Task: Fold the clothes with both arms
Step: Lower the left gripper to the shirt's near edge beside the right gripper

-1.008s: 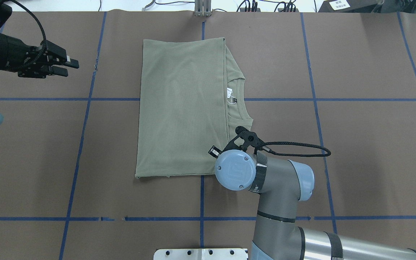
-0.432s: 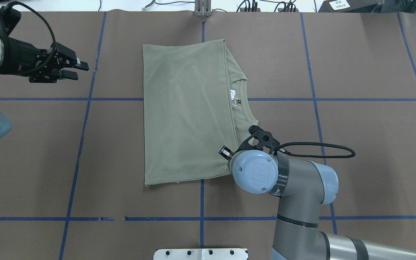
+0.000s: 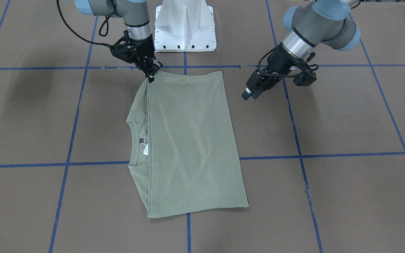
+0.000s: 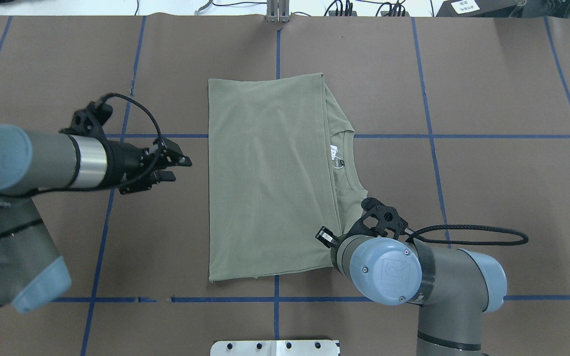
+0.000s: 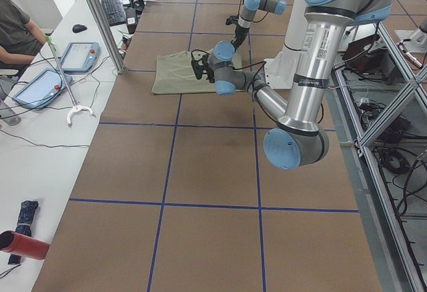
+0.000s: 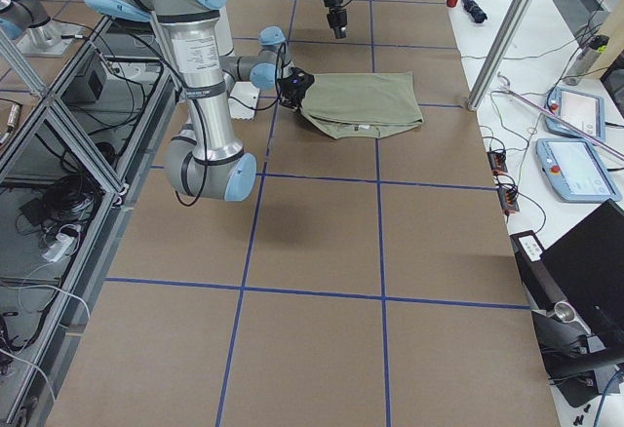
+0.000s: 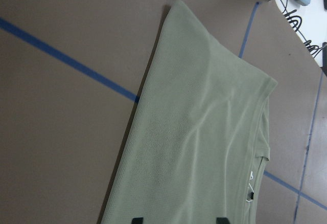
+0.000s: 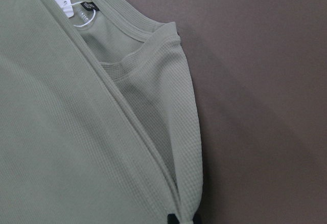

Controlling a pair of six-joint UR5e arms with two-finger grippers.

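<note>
Overhead exterior view showed the sage-green short-sleeved shirt (image 4: 270,178) lying folded into a tall rectangle at the middle of the brown tabletop (image 4: 488,207), which was crossed by a grid of blue tape lines (image 4: 433,136). On the robot's right side the round neckline (image 4: 348,160) stuck out from under the folded-over layer, with the white tag (image 4: 334,157) inside it.

The right arm (image 4: 443,282) reached in over the shirt's near right corner, and its wrist hid the fingers from above. Seen from across the table, the right hand (image 3: 151,78) pointed down and was pinching that corner. The cloth there was drawn up into a narrow point. The right wrist camera agreed: the fold edges ran together at the dark fingertips (image 8: 173,219), which were pressed onto the fabric at the bottom of its picture.

The left arm (image 4: 42,158) stretched in level from the robot's left. The left hand (image 4: 178,167) hung over bare tabletop just beside the shirt's left edge, not touching the cloth. Its fingers were spread. In the left wrist view the two fingertips (image 7: 137,220) stood well apart at the bottom edge, with the shirt lying beyond them.

The white base block (image 3: 185,28) stood at the robot's side of the tabletop, apart from the shirt's near edge.
</note>
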